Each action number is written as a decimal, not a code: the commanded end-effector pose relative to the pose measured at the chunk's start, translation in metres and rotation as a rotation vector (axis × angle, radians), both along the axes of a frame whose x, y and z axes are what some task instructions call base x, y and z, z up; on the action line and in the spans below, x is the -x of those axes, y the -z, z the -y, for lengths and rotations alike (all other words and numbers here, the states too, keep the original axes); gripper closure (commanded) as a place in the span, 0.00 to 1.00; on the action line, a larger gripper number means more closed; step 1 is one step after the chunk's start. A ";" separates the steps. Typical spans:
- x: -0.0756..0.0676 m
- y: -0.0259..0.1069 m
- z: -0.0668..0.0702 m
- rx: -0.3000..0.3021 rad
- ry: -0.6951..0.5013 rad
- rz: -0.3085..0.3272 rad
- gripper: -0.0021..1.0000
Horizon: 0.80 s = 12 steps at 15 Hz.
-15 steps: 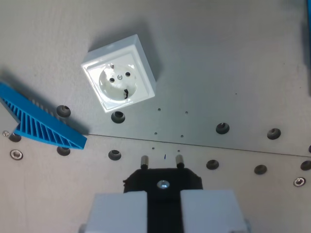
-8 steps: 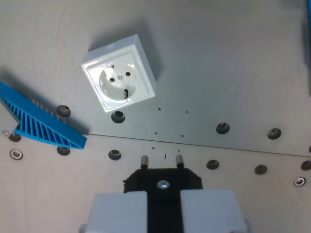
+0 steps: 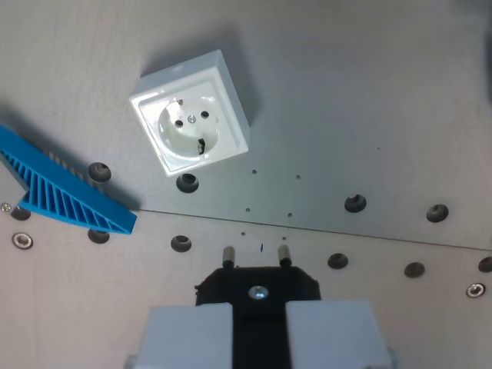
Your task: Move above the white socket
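Currently the gripper [image 3: 257, 307] is clamped on a black plug [image 3: 257, 283]; the white socket [image 3: 190, 113] lies ahead-left of its fingers. Risk: an uncorrected offset leaves the plug pins misaligned.

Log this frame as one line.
phase: approach | gripper: shut on black plug | white socket: up-left in wrist view, not yet under pins | blue ribbed part: left

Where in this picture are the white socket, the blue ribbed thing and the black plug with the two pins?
white socket [image 3: 189, 124], wrist view, on its round recessed face.
blue ribbed piece [image 3: 65, 196], wrist view, on its slatted top.
black plug [image 3: 258, 284], wrist view, on its body, beside the centre screw, held in the tool.
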<state>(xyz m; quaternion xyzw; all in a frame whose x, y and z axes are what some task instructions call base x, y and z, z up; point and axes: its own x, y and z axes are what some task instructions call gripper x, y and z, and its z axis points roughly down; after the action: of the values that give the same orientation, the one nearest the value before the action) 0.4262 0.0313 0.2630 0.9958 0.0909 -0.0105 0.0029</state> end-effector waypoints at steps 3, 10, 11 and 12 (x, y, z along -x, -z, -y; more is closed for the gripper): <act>0.003 0.018 -0.003 -0.009 -0.078 0.078 1.00; 0.009 0.040 -0.008 -0.009 -0.136 0.098 1.00; 0.009 0.044 -0.009 -0.008 -0.143 0.097 1.00; 0.010 0.047 -0.010 -0.008 -0.152 0.094 1.00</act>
<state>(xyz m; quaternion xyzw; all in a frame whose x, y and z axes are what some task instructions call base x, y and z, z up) 0.4196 0.0396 0.2213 0.9920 0.1251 -0.0142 0.0019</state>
